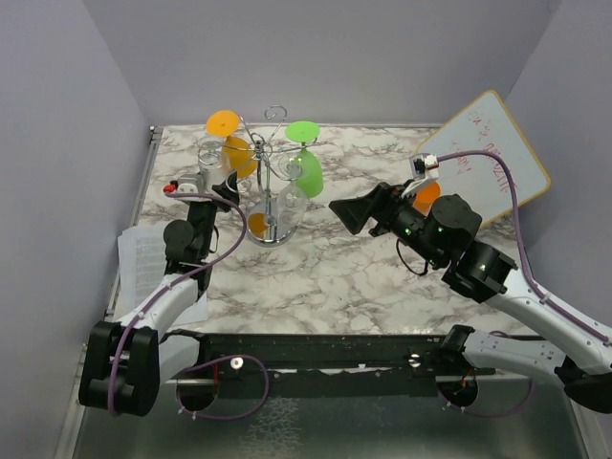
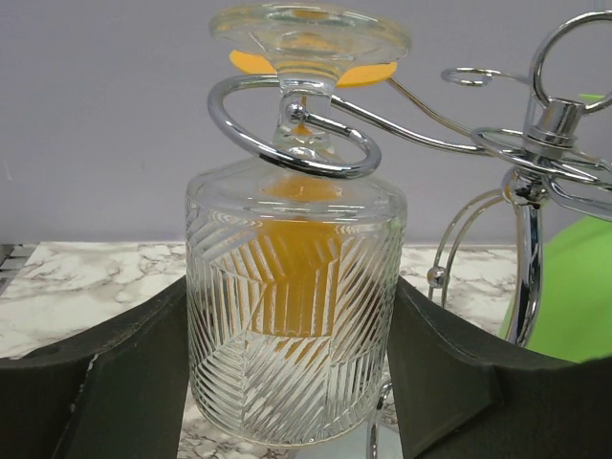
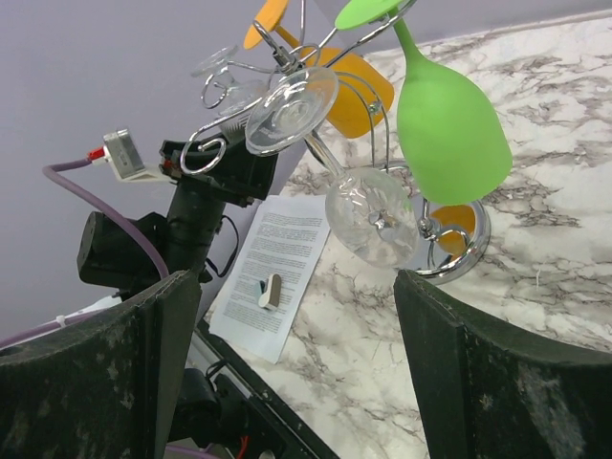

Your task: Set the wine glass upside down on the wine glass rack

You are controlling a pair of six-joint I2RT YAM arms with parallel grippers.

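A clear ribbed wine glass [image 2: 295, 316] hangs upside down from a curled arm [image 2: 287, 158] of the silver wine glass rack [image 2: 524, 249]. Its foot rests above the curl. My left gripper [image 2: 292, 382] is shut on the bowl, with both dark fingers pressed against its sides. In the top view the glass [image 1: 209, 158] is on the left side of the rack [image 1: 271, 206], with my left gripper [image 1: 218, 184] at it. My right gripper [image 1: 346, 215] hovers to the right of the rack. It is open, and in the right wrist view the right gripper [image 3: 296, 354] holds nothing.
More glasses hang upside down on the rack: a green one [image 3: 448, 124], an orange one [image 3: 359, 91] and a smooth clear one [image 3: 373, 215]. The rack's round chrome base [image 3: 469, 251] stands on marble. A printed sheet [image 1: 143, 258] lies at left, and a whiteboard [image 1: 488, 153] leans at back right.
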